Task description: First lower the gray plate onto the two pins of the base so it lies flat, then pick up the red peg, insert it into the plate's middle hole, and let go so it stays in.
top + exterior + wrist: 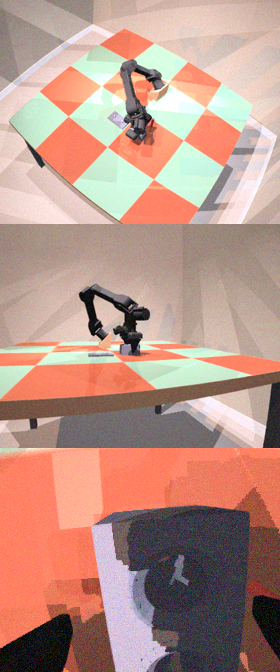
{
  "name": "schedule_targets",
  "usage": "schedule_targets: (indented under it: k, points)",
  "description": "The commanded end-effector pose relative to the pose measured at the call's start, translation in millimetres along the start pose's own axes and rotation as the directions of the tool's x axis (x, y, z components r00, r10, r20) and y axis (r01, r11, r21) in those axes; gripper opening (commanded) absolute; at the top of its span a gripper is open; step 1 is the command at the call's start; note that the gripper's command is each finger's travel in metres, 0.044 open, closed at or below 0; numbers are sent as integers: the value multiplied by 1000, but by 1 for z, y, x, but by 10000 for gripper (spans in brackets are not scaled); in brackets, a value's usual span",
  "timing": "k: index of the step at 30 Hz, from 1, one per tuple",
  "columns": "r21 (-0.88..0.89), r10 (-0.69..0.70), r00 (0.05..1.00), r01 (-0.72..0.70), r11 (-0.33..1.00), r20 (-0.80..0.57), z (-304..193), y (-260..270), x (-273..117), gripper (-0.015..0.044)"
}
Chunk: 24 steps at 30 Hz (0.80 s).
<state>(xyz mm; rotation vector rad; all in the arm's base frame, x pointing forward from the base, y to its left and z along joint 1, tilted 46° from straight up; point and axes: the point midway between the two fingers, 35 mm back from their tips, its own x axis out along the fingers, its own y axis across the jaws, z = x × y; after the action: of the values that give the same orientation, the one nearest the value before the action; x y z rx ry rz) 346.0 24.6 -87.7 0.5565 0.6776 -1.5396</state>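
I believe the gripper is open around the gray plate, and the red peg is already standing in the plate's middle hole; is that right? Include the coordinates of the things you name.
Not quite: the red peg (152, 123) is beside the gray plate (143, 138) (125, 349) (220, 613), as the top view shows; the gripper (163, 614) is indeed open around the plate.

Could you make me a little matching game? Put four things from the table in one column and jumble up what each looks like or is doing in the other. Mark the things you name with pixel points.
Things:
1. Plate (142, 137) (125, 349) (217, 538)
2. Base (118, 119) (100, 354)
3. Peg (152, 124)
4. Gripper (140, 136) (135, 353) (163, 614)

Descriptions:
A. Bright red, on an orange square
B. Black and open, with a finger on either side of a block
C. Gray block with round holes, not gripped
D. Flat on a pale green square, its two pins bare

Right pairs: 1-C, 2-D, 3-A, 4-B
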Motion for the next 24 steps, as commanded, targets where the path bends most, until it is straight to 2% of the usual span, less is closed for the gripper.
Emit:
schedule_targets:
  k: [1,3,14,24]
  points:
    - [-5,0,1000,0,1000,6,1,-1,7,440]
    - [-5,0,1000,0,1000,6,1,-1,8,440]
    - [-5,0,1000,0,1000,6,1,-1,8,151]
    - [-5,0,1000,0,1000,6,1,-1,8,85]
